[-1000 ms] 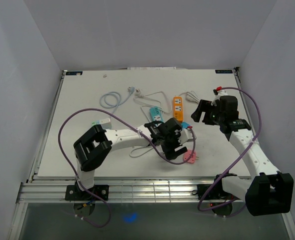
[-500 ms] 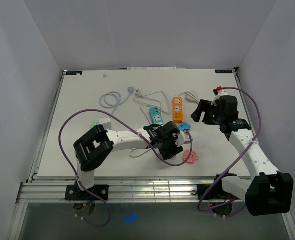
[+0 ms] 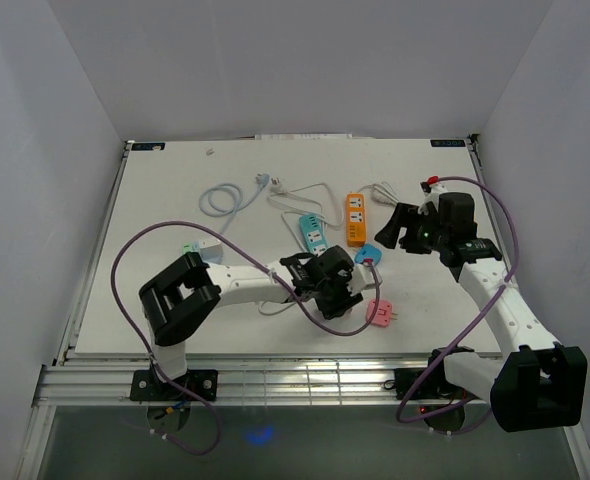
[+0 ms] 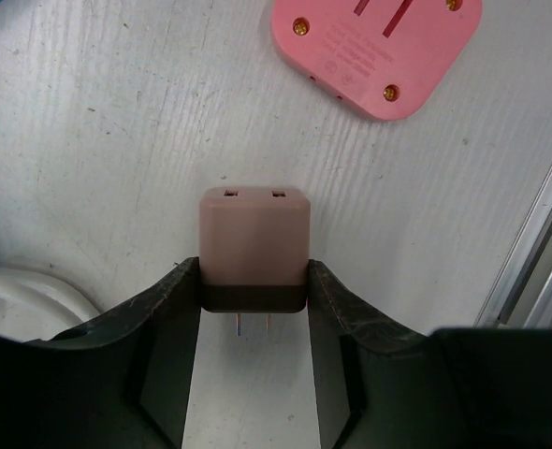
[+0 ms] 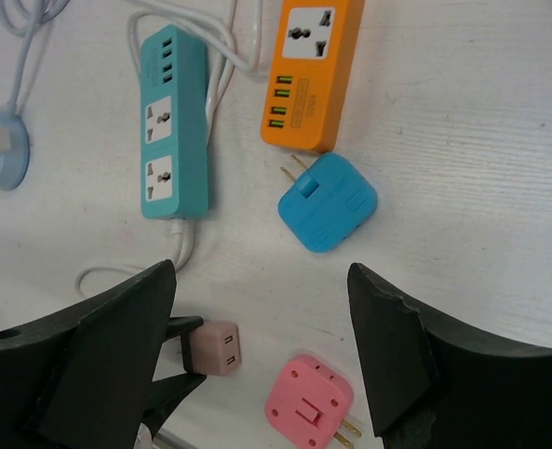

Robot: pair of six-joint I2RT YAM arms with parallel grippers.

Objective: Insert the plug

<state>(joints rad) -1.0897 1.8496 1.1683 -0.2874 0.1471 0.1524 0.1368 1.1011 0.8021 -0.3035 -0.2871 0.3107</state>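
Narrowed since before: left gripper [image 4: 254,281] now pinches tan plug [image 4: 254,238], lower centre.
We judge pickup begun; right gripper [image 5: 262,276] hangs open, insertion pending.

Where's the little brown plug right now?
In the left wrist view, the brown plug sits between the fingers of the left gripper, with the pink adapter just beyond it on the table.

Tan two-prong plug [image 4: 254,243], held in left gripper
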